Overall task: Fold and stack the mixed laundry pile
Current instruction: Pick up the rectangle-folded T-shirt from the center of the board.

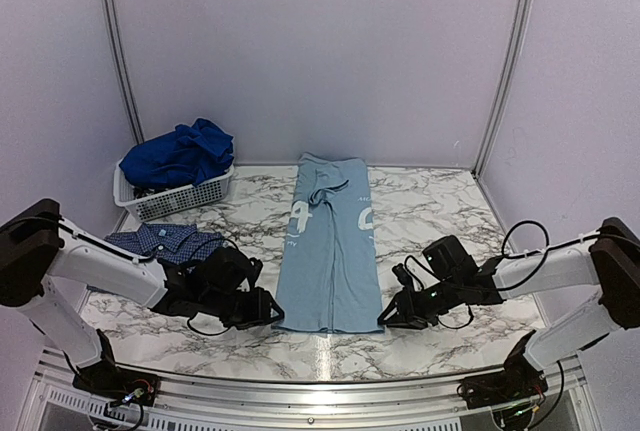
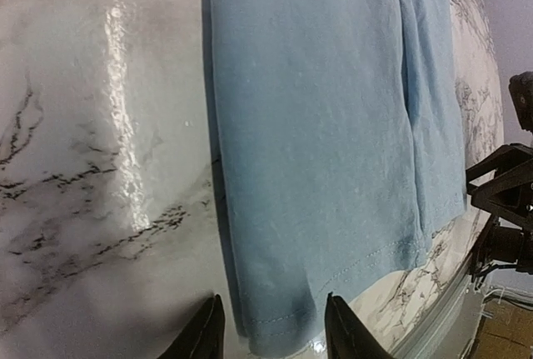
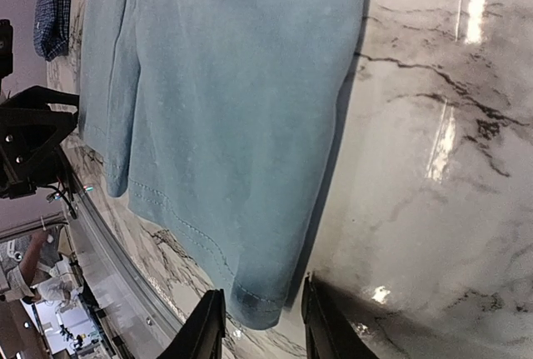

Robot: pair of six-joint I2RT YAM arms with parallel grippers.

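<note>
T-shirt (image 1: 330, 251) lies as a long strip mid-surface (image 1: 430, 201), long axis running away from the arms. Left jaws straddle its near-left hem corner, right jaws the near-right. Both are apart, not yet clamped.

t-shirt (image 1: 328, 251) pale blue, plain, w/ white print (image 1: 299, 217) partway up; hem stitching same blue. button-up shirt (image 1: 165, 241) navy w/ small lighter check. clothes (image 1: 180, 151) in basket royal blue, solid. basket (image 1: 190, 194) white, slatted. table (image 1: 430, 201) white marble pattern, grey + black veins. arm links (image 1: 100, 269) white; left gripper (image 1: 272, 311) & right gripper (image 1: 385, 316) black. walls (image 1: 320, 51) pale lilac.
</note>
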